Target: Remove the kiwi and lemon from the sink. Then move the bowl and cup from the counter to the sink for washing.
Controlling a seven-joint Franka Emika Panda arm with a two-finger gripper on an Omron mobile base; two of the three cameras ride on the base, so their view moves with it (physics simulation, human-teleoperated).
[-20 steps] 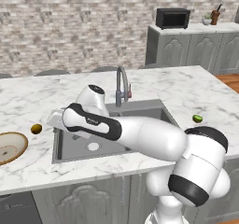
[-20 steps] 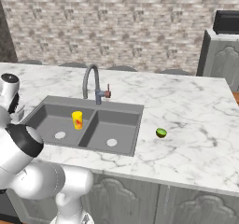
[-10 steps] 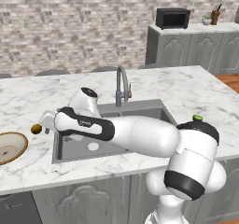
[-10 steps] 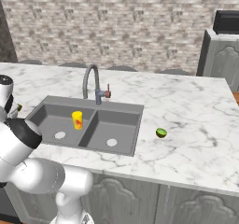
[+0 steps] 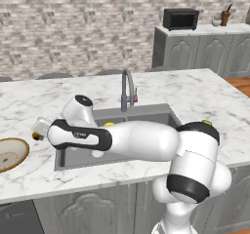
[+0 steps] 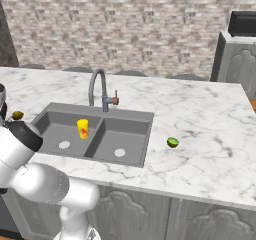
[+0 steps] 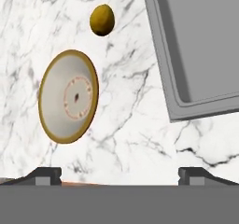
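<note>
Beyond the sink's left wall, over the white marble table (image 5: 29, 108), the claw (image 7: 119, 174) hangs with its two tips spread wide and nothing between them, so it is open and empty. Ahead of the tips in the hand view lies the bowl (image 7: 68, 97), tan with a darker rim and pale centre, resting flat on the table near its left front edge; in the left base view the bowl (image 5: 10, 153) sits at the picture's left border, forward and to the left of the wrist. It is round, so no long axis matters; what matters is the rim, and the nearest stretch of it lies left of the midline between the tips. A golden-brown round fruit (image 7: 102, 20) rests on the table just beyond the bowl, apart from it and close to the sink (image 7: 196, 45) corner. The cup (image 6: 82, 128) already stands upright in the sink's left basin, and a green fruit (image 6: 172, 142) lies on the table right of the sink. The bowl looks to be the step in hand, calling for a shift left and down onto the rim.
</note>
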